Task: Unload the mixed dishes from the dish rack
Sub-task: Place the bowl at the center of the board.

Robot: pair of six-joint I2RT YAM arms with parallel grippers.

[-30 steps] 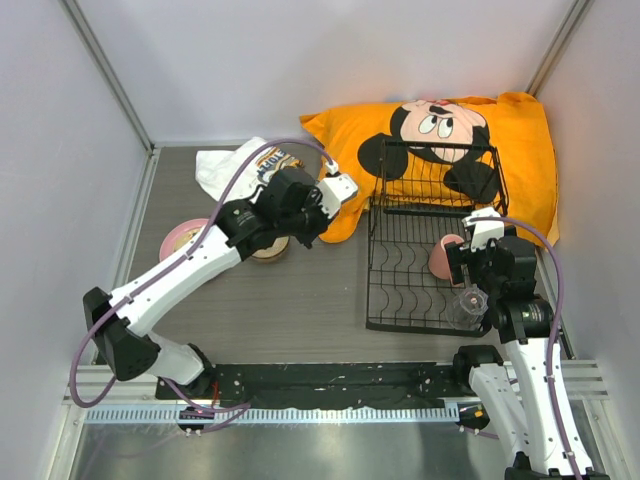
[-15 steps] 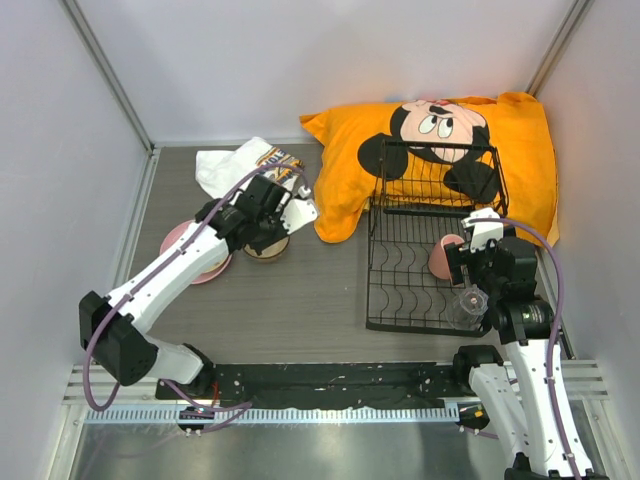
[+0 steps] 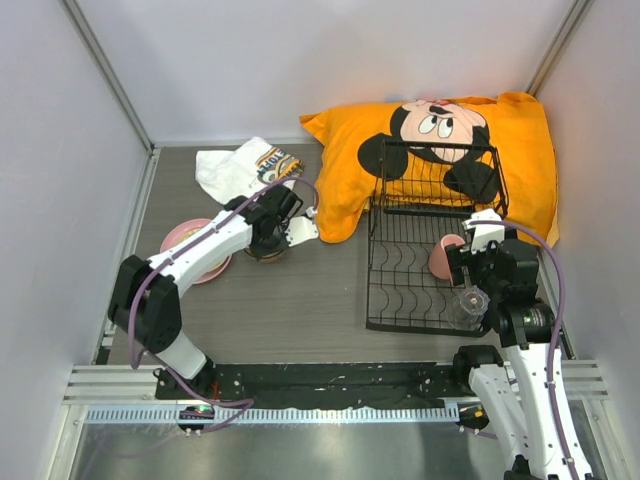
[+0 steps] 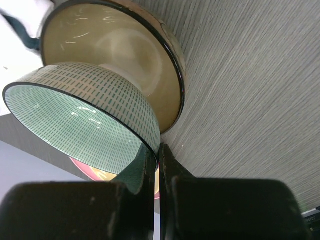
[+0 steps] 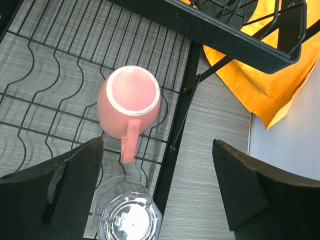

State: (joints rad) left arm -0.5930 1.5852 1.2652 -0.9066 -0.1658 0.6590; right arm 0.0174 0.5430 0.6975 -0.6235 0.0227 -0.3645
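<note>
At nine o'clock the left pincer pinches only the rim of the tilted pale green bowl over the brown patterned bowl, so it might slip and chip both, while the right pincer gapes over the pink mug in the dish rack.

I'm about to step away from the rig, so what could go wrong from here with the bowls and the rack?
The left gripper pinches the green bowl only by its rim, tilted over the brown bowl; it might slip or land with a knock. In the rack, the mug has its handle pointing at the glass close by, so the open right gripper could bump the glass when reaching for either.
</note>
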